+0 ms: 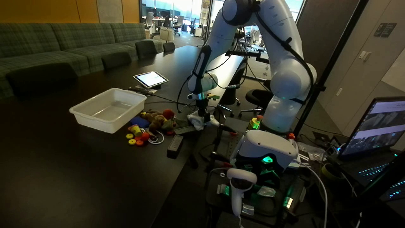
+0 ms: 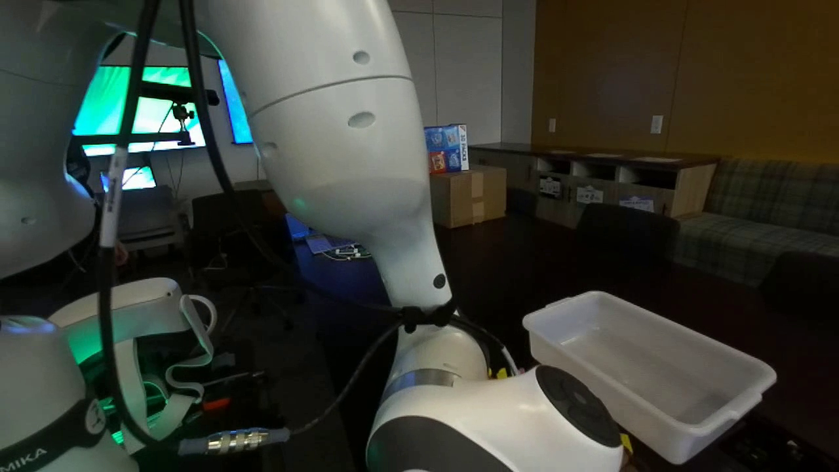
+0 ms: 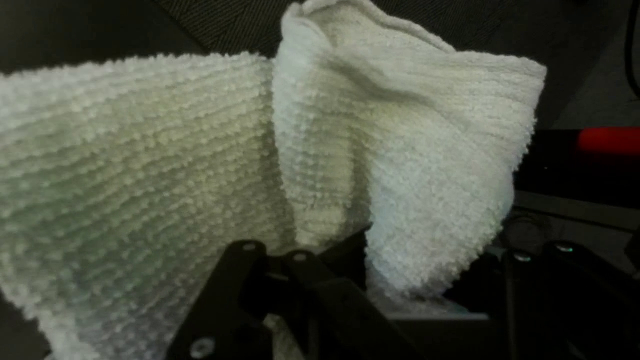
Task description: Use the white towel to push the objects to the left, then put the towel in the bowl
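My gripper (image 1: 205, 116) points down at the table's near edge, its jaws closed on the white towel (image 1: 196, 121). In the wrist view the towel (image 3: 150, 150) fans out in ribbed folds and hides the fingertips. Beside it lies the heap of objects (image 1: 156, 122): brown plush, red, yellow and orange pieces, a blue item and a white cord. Two dark blocks (image 1: 175, 146) are at the heap's near side; whether the towel touches one I cannot tell. The bowl, a white bin (image 1: 95, 123), stands just past the heap with nothing in it. In an exterior view the bowl (image 2: 629, 373) is plain, while the arm covers most of the heap.
A white tablet (image 1: 151, 79) lies farther along the dark table (image 1: 95, 177). Thin black cables run across the tabletop between tablet and gripper. By the arm's base, a cart carries a headset (image 1: 269, 145) and a controller (image 1: 240, 186).
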Controlling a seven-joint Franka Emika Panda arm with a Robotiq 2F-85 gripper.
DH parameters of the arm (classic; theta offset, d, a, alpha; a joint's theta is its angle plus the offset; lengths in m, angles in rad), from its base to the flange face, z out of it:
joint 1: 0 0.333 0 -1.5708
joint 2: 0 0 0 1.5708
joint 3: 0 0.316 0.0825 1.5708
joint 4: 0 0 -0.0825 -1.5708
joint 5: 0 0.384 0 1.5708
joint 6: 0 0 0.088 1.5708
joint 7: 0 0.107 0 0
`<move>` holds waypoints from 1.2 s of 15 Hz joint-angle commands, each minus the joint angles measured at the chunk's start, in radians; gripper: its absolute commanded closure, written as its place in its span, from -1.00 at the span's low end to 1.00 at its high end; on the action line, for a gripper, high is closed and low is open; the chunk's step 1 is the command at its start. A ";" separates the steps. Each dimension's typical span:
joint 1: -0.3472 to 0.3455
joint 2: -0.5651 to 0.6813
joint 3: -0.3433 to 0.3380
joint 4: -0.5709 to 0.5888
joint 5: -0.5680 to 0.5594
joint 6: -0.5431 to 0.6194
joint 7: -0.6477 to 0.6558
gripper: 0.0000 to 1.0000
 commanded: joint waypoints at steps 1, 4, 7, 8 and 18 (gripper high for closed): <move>0.035 -0.017 0.048 -0.042 -0.006 0.009 0.042 0.72; 0.086 -0.023 0.090 -0.079 -0.011 0.024 0.077 0.72; 0.150 -0.039 0.133 -0.112 -0.016 0.020 0.122 0.72; 0.178 -0.032 0.148 -0.115 -0.017 0.029 0.146 0.72; 0.447 -0.034 0.352 -0.125 -0.020 0.075 0.481 0.72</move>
